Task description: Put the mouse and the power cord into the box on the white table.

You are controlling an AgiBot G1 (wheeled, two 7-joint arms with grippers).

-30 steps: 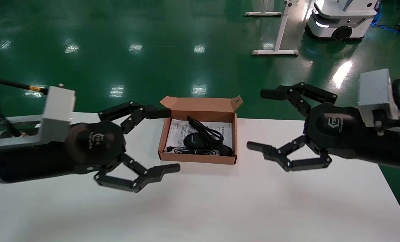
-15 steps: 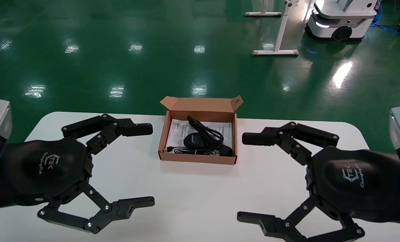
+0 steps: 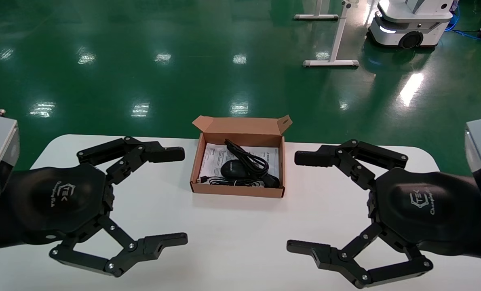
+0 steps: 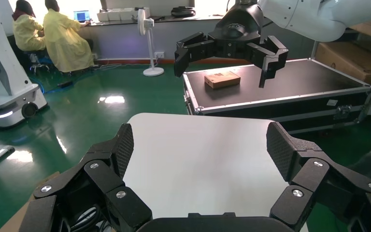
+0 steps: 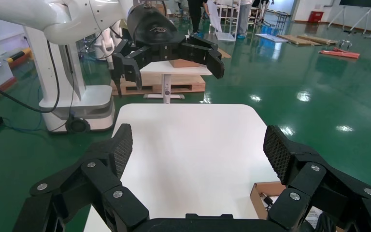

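Left gripper (image 3: 176, 196) and right gripper (image 3: 301, 202) hung spread, flanking the box (image 3: 237, 190) holding mouse (image 3: 233, 168) and cord (image 3: 250, 161); table (image 3: 240, 242) bare between them. Gripper logo possibly read "TEK".

the head view looks forward and down on the counter (image 3: 240, 242) from above, the box (image 3: 237, 190) near its far edge. each wrist view sits close behind its own wide-spread jaws, looking level across the counter (image 4: 203, 159) (image 5: 188, 150) at the opposite arm; all three share it.
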